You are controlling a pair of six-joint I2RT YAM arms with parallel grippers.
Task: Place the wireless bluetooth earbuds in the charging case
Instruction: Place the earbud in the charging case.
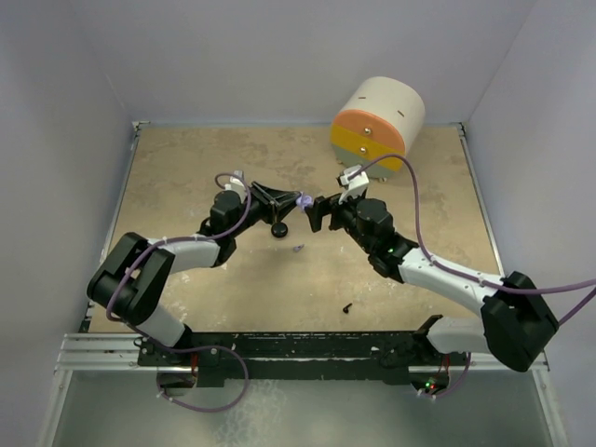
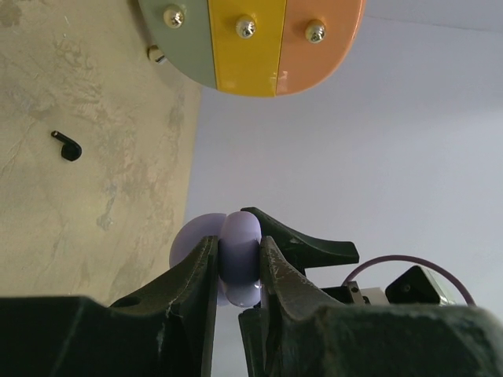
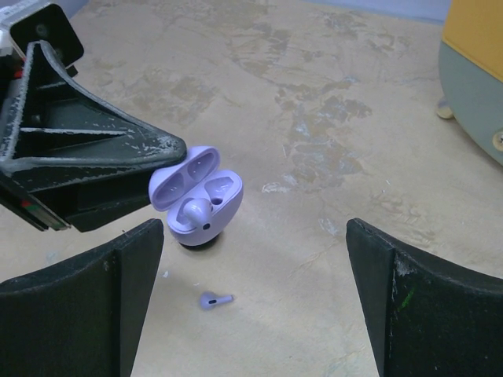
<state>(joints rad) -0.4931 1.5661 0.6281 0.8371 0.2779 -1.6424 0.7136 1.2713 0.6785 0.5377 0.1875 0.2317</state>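
Holding the open charging case [image 3: 196, 196] in our closed-up left gripper [image 2: 236, 251], we see a lilac earbud [image 3: 214, 300] lying near it: tiny, light, slippery. Our empty, wide-open right gripper [image 3: 253, 228] should pinch its stem.

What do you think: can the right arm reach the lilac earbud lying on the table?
Probably yes. The right gripper is open and empty, and the lilac earbud lies uncovered on the table ahead of it. Only the charging case, pinched in the left gripper, hangs close beside the path.
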